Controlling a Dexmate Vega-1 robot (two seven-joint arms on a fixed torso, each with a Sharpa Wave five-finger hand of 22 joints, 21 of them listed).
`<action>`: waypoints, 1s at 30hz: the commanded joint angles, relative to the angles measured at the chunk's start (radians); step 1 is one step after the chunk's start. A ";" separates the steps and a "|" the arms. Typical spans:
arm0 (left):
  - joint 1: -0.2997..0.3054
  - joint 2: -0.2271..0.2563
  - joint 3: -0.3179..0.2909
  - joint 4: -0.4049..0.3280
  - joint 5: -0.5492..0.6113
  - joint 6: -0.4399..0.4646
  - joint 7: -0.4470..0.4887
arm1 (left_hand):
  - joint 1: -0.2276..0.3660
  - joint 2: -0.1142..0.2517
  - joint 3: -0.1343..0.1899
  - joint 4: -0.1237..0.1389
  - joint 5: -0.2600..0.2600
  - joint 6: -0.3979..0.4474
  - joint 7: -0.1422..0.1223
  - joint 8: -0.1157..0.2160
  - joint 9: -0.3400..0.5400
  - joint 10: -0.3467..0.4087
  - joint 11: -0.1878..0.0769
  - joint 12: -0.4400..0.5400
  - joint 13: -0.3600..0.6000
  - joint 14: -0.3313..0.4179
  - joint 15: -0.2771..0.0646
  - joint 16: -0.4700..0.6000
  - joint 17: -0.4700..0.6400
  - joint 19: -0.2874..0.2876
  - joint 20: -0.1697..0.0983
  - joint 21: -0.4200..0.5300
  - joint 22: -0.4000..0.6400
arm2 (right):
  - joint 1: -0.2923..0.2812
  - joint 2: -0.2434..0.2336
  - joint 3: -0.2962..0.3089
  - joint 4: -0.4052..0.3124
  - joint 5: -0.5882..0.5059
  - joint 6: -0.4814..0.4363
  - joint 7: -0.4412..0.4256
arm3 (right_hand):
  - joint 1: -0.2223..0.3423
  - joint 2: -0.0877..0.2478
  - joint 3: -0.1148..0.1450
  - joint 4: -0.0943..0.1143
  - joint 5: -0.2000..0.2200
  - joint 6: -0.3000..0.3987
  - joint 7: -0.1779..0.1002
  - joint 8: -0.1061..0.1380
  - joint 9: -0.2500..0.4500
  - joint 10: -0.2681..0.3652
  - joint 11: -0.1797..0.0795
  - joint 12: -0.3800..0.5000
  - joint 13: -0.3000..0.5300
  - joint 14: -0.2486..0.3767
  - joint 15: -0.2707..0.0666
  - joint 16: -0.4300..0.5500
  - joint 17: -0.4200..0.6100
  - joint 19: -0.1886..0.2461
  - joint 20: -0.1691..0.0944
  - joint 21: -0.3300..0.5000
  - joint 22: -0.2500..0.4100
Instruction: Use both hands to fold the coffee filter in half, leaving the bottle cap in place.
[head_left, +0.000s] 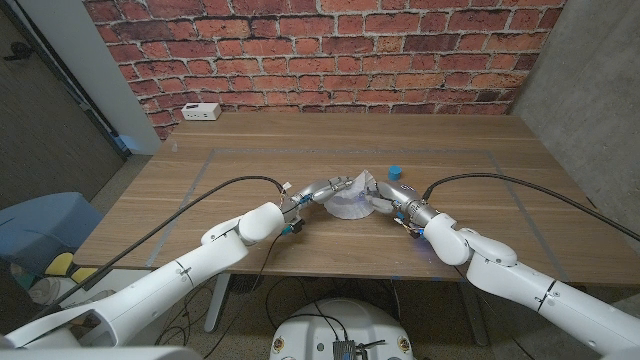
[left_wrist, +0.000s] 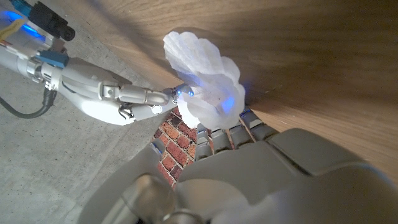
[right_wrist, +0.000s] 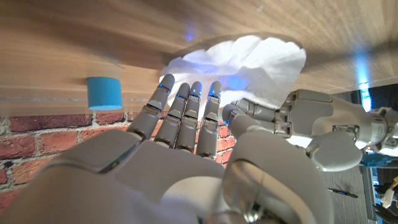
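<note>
White paper coffee filter (head_left: 350, 203) at table (head_left: 250, 160) centre, raised between my hands. Left hand (head_left: 330, 190) pinches its left edge, right hand (head_left: 392, 199) its right edge. Fold looks partway done, not yet flattened. Blue bottle cap (head_left: 396, 171) just behind, untouched.

The coffee filter (head_left: 350, 203) is held up between my left hand (head_left: 330, 189) and right hand (head_left: 392, 196). The bottle cap (head_left: 396, 171) sits just behind my right hand.
</note>
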 joint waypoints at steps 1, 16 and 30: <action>-0.016 0.000 0.014 -0.015 0.007 0.042 -0.009 | -0.013 -0.003 -0.008 0.000 0.009 -0.026 -0.009 -0.006 0.002 -0.011 0.004 -0.005 0.002 -0.008 0.011 -0.005 0.002 0.000 0.016 -0.008 0.000 | -0.045 -0.020 0.062 -0.032 0.026 0.021 -0.088 | 0.004 -0.007 -0.003 0.003 0.001 0.010 0.004 -0.005 0.003 0.014 0.002 0.000 0.001 0.019 0.002 0.009 0.004 0.009 -0.003 0.000 0.000; -0.004 -0.017 -0.005 -0.002 -0.020 -0.016 0.033 | -0.031 0.001 -0.022 -0.003 0.026 -0.112 -0.039 -0.007 0.002 -0.047 0.000 -0.017 0.003 -0.027 0.012 -0.009 0.002 0.002 0.023 -0.024 0.000 | -0.003 -0.029 0.017 -0.010 -0.031 -0.010 -0.010 | -0.024 -0.025 -0.028 -0.006 -0.002 0.319 0.062 0.058 0.002 0.306 0.073 0.066 0.001 0.298 0.007 0.093 0.008 0.108 -0.001 0.030 0.005; -0.028 -0.043 -0.003 0.035 -0.082 -0.065 -0.017 | -0.033 0.004 -0.025 -0.005 0.033 -0.112 -0.040 0.001 0.002 -0.048 0.000 -0.015 0.003 -0.028 0.009 -0.008 0.002 0.011 0.025 -0.027 0.000 | 0.034 -0.021 -0.037 0.006 -0.084 -0.083 0.084 | -0.043 -0.029 -0.008 -0.036 -0.002 0.472 0.067 0.055 -0.005 0.464 0.068 0.072 -0.008 0.449 -0.012 0.069 -0.046 0.223 -0.039 0.072 0.005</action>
